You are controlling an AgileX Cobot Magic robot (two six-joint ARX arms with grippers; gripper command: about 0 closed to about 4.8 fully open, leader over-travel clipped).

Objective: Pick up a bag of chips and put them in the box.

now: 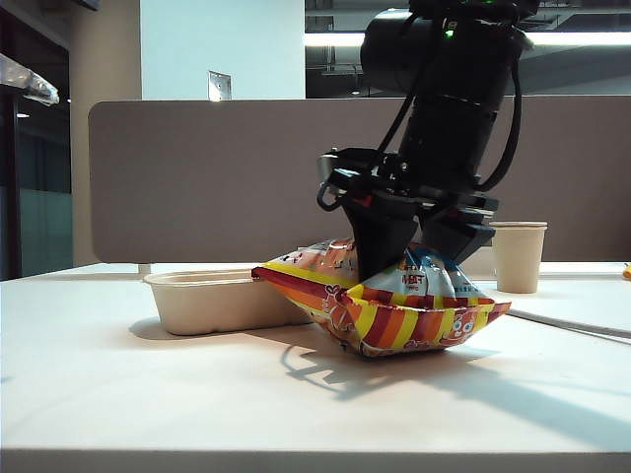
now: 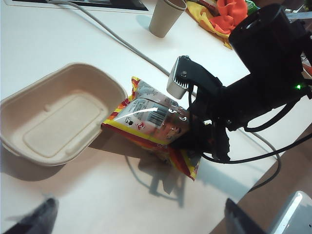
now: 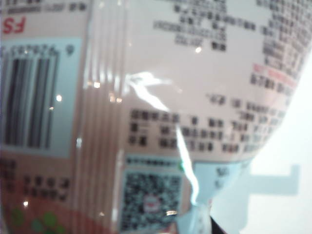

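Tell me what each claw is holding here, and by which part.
The right claw is pressed down around the middle of the bag of chips, which rests on the table; a firm hold cannot be confirmed. The left claw is open, holding nothing.

The bag (image 1: pixel 394 305) is striped red, orange and yellow along its edges, with cartoon figures and a blue-white patch on top; its back (image 3: pixel 161 97) is pale pink-white with dark print, a black barcode on a light blue field and a black-and-white QR square; the box (image 2: pixel 58 117) is plain beige; the cup (image 1: pixel 519 254) is beige too; the right gripper (image 1: pixel 409 258) is black; the table (image 1: pixel 148 394) is white; the cloth (image 2: pixel 229 13) is orange.
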